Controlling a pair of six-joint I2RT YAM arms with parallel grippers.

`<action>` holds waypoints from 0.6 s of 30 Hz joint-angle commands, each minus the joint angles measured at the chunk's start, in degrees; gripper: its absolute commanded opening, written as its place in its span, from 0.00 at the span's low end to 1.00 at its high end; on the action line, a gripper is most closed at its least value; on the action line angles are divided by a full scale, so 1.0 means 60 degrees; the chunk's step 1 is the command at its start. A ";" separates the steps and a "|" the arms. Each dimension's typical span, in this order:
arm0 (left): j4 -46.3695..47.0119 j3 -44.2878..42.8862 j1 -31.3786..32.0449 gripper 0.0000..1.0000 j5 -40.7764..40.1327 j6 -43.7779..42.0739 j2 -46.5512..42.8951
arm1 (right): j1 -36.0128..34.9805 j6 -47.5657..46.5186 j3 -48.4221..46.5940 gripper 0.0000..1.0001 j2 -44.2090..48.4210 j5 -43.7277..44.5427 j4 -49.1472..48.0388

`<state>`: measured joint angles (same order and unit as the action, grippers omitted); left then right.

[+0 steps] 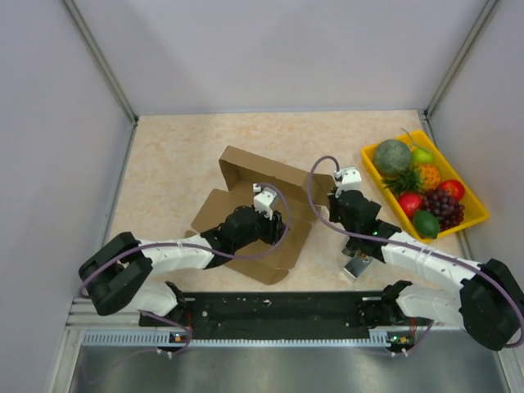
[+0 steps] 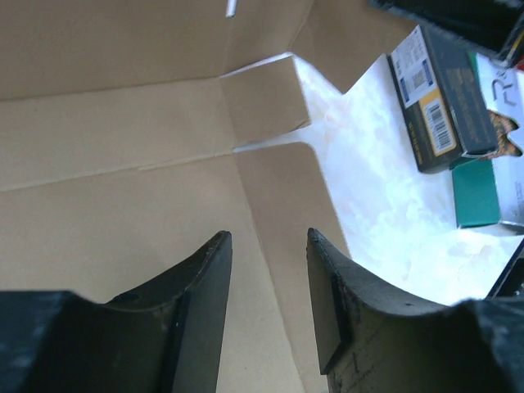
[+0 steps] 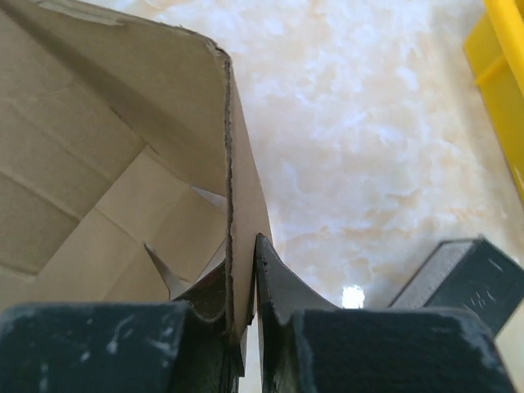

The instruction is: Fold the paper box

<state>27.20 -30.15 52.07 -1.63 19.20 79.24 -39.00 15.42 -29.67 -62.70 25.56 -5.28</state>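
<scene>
Standing part-folded, brown paper box (image 1: 246, 173); right jaws pinch its wall; left jaws spread.

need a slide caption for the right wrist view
Right tool pinching the upright wall of the plain brown cardboard paper box above a marbled beige table, yellow plastic tray at the edge.

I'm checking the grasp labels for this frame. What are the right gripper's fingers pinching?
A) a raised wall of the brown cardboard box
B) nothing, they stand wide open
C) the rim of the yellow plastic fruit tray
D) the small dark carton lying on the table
A: in the right wrist view, the right gripper is closed on a thin upright wall of the brown cardboard box, with one finger on each side.
</scene>
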 commanded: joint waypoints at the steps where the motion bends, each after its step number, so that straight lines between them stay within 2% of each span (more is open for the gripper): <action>1: 0.0961 0.0001 0.0066 0.49 -0.0226 0.0109 -0.0666 | 0.0654 -0.1235 -0.0196 0.06 -0.0287 -0.2235 -0.1448; 2: 0.0800 0.0030 0.0052 0.55 -0.0401 0.0183 -0.1060 | 0.0786 -0.1527 -0.0124 0.08 -0.0331 -0.2848 -0.1754; 4: -0.0044 0.0016 0.0037 0.59 -0.0810 0.0548 -0.1559 | 0.1095 -0.1792 -0.0094 0.07 -0.0448 -0.3553 -0.2063; 5: -0.0443 -0.0028 0.0037 0.62 -0.1480 0.0753 -0.2127 | 0.1139 -0.2055 -0.0079 0.06 -0.0492 -0.3905 -0.2137; 7: -0.1204 -0.0262 -0.0079 0.70 -0.2070 0.1032 -0.2701 | 0.1270 -0.2305 -0.0181 0.02 -0.0871 -0.4142 -0.2577; 9: -0.2055 -0.0555 -0.0386 0.75 -0.1767 0.1034 -0.3478 | 0.1519 -0.2525 -0.0531 0.00 -0.1369 -0.4741 -0.2345; 12: -0.3665 -0.1447 -0.1629 0.78 -0.0556 0.1484 -0.4051 | 0.2119 -0.2526 -0.1235 0.00 -0.2176 -0.5767 -0.2094; 13: -0.4032 -0.1681 -0.2532 0.79 -0.0143 0.1647 -0.4139 | 0.2295 -0.2802 -0.1454 0.00 -0.2294 -0.5842 -0.1949; 15: -0.4967 -0.2311 -0.3416 0.80 0.0749 0.1780 -0.4388 | 0.2442 -0.2950 -0.1544 0.00 -0.2485 -0.6148 -0.1933; 16: -0.5292 -0.2517 -0.4087 0.85 0.0726 0.1780 -0.4476 | 0.2559 -0.3110 -0.1704 0.00 -0.2558 -0.6280 -0.1773; 18: -0.5703 -0.2986 -0.4590 0.92 0.0507 0.1561 -0.4608 | 0.2691 -0.3287 -0.1953 0.00 -0.2805 -0.6602 -0.1480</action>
<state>2.79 -42.59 30.65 -2.04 27.79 53.98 -24.75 -0.43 -36.97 -77.67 -6.76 -14.76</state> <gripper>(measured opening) 0.869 0.009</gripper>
